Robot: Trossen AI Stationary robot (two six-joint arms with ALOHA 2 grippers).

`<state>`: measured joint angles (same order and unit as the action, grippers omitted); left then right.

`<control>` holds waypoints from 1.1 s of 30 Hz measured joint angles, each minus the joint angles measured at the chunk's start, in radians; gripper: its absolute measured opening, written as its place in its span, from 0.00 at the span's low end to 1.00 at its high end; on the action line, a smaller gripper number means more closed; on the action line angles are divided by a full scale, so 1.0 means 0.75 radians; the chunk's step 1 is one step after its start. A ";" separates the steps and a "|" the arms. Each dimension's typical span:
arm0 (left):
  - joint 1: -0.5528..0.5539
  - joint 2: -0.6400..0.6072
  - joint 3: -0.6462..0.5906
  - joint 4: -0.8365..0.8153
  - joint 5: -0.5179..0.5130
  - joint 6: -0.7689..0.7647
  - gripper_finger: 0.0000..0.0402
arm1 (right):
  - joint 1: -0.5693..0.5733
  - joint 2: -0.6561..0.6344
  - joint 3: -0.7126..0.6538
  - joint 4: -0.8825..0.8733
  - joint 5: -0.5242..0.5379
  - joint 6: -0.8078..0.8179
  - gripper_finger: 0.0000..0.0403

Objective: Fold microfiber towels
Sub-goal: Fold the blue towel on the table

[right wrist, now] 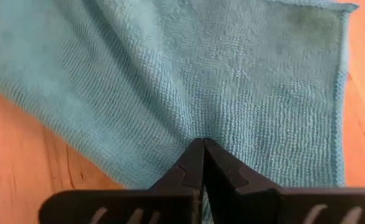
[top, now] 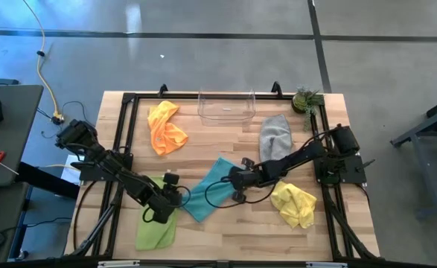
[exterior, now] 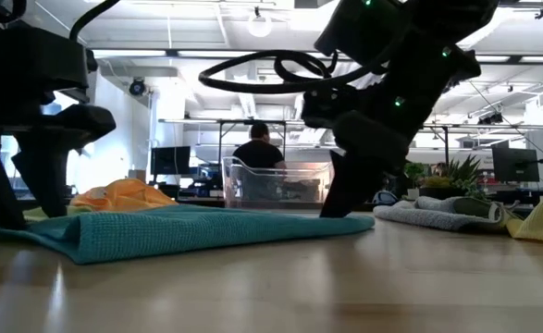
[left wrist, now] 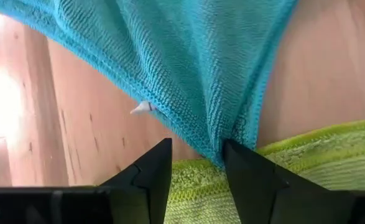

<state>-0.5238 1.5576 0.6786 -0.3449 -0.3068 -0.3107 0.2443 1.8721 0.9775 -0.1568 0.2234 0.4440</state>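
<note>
A teal towel [top: 212, 190] lies spread on the middle of the table between my two grippers. My left gripper [left wrist: 198, 149] stands open at the towel's near left corner [left wrist: 216, 152]. That corner lies between its fingers, on top of the lime green towel [top: 157, 231]. My right gripper [right wrist: 202, 142] rests shut on the teal towel's right side. The orange towel [top: 166, 126], the grey towel [top: 275, 135] and the yellow towel [top: 294, 205] lie bunched on the table, untouched. My left gripper's fingers [left wrist: 250, 177] flank the teal corner; whether one of them touches it, I cannot tell. My right gripper rests its two shut fingertips on the teal towel, close to the towel's right edge. The fingers slant down from the table's right. The towel stays on the table, its cloth gathered in creases toward the fingertips.
A clear plastic bin [top: 226, 106] stands at the far middle, with a small potted plant [top: 306, 98] at the far right corner. A black frame [top: 121, 134] edges the wooden table. Beyond the table a person sits at a desk.
</note>
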 joint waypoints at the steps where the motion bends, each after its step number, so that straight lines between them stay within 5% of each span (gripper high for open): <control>1: 0.000 -0.009 0.000 -0.003 0.015 0.001 0.33 | 0.000 0.000 0.000 -0.001 0.002 0.000 0.00; 14: -0.001 -0.147 -0.004 0.120 0.135 0.060 0.31 | -0.012 -0.044 -0.002 0.106 0.024 0.116 0.06; 19: 0.017 -0.075 -0.034 0.325 0.203 0.141 0.22 | -0.073 -0.063 -0.001 0.202 0.115 0.130 0.10; 27: 0.091 0.037 -0.041 0.456 0.184 0.154 0.03 | -0.213 0.020 0.002 0.246 0.093 0.099 0.01; 33: 0.095 0.094 -0.040 0.478 0.195 0.151 0.01 | -0.262 0.065 0.003 0.235 0.072 0.096 0.00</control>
<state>-0.4526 1.6277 0.6483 0.0140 -0.1608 -0.1974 0.0478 1.9206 0.9801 0.0192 0.2775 0.5161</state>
